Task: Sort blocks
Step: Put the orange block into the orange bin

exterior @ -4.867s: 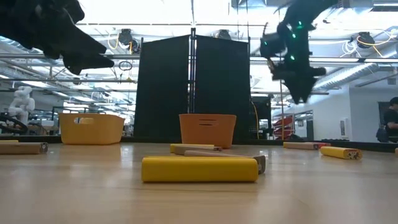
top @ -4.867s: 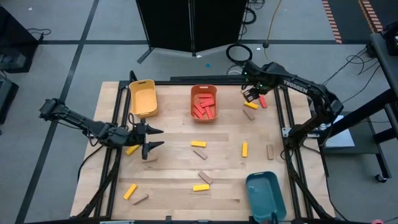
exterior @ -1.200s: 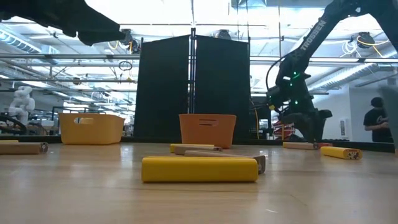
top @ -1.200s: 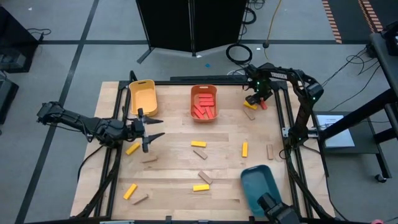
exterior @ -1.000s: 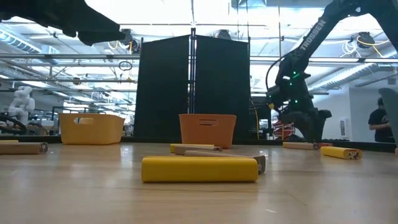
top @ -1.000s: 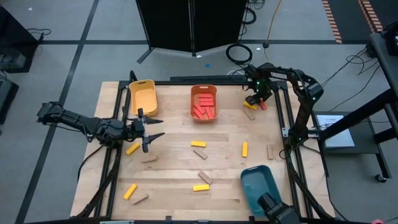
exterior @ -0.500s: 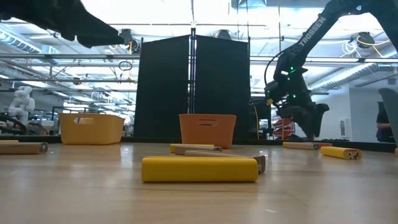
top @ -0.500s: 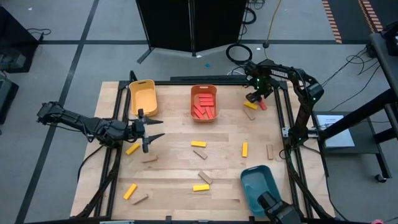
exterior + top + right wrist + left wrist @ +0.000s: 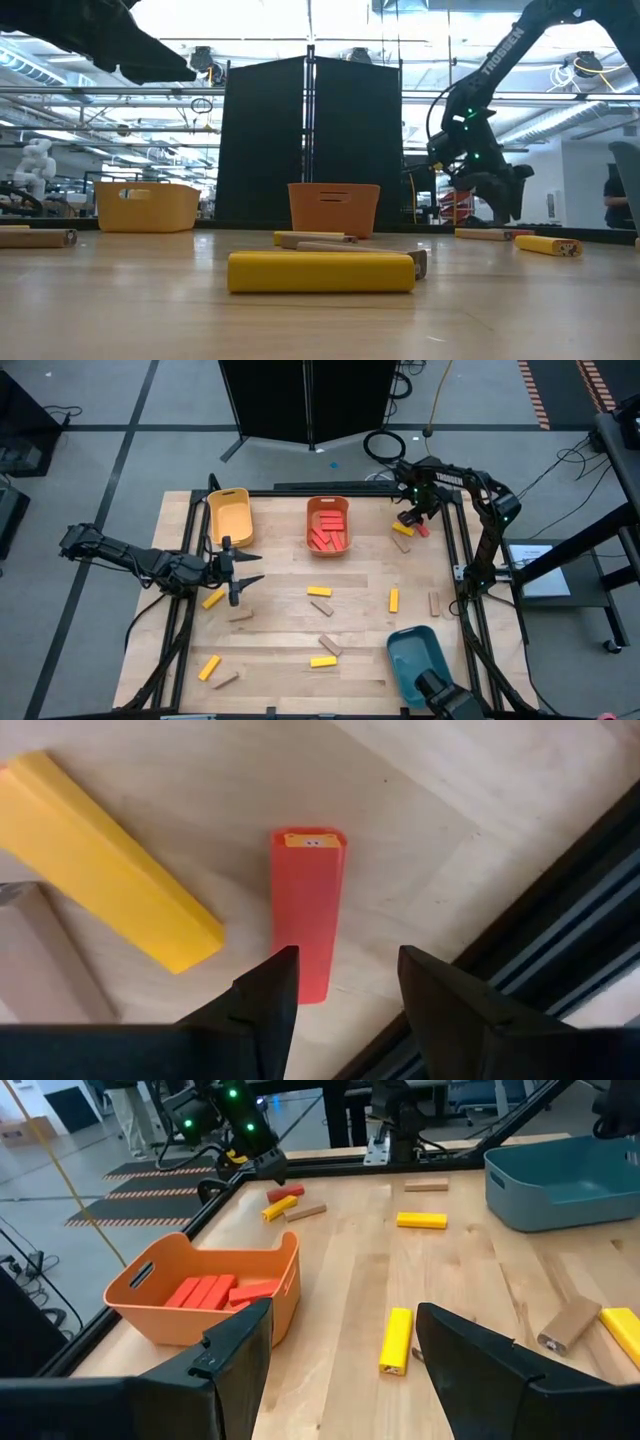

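Right gripper [image 9: 340, 990] poised directly over a red block [image 9: 307, 910], fingers spread wider than the block and holding nothing. Plain red bar, flat on the wood, long and narrow, square-ended, a small yellowish mark on its far end face. Long axis running straight out from between the fingers, near end lying in the gap between the tips, far end pointing away from the wrist. Just beside it, to one side of the fingers, a yellow block [image 9: 105, 860], same bar shape but thicker-looking, angled across so it slants toward the red one without touching. A tan block [image 9: 30, 960] edging in at that same side.

From above, right gripper [image 9: 410, 518] hanging over the far right corner of the table, red block [image 9: 423, 528] right under it, close to the black frame rail [image 9: 447, 530]. Orange bin [image 9: 328, 525] off to the gripper's side, several red bars inside.

Left gripper [image 9: 240, 570] hovering above the left half of the table, fingers wide apart, empty, a yellow bar [image 9: 213, 599] below and slightly behind it.
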You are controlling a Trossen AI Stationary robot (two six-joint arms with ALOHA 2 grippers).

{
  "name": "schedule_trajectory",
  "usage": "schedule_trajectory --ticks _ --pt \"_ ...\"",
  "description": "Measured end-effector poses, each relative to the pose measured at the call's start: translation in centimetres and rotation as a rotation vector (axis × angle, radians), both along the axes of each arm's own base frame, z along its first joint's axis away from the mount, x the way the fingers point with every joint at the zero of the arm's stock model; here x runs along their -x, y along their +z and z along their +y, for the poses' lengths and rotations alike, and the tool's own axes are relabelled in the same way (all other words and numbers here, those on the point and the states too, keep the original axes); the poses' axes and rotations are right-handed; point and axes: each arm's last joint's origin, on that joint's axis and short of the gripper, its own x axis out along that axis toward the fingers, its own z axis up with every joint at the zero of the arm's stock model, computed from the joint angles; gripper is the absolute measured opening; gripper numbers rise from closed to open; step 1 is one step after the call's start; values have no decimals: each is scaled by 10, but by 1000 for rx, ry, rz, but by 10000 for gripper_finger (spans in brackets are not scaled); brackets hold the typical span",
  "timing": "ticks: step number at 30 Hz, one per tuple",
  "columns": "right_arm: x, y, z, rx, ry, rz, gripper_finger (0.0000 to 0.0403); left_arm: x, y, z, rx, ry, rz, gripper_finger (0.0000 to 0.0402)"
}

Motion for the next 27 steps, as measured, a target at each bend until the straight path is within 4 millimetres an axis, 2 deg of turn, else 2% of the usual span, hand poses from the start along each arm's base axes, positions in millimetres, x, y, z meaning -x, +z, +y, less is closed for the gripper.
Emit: schedule_trajectory --ticks 8,23,27 --pt "4 -21 8 -21 8 -47 164 0 0 0 21 6 1 244" --pt "4 -22 8 -14 4 -57 164 -1 4 0 -48 -7 -33 244" --pt "3 -25 7 -20 4 -53 147 -1 4 0 -70 -12 -29 244"
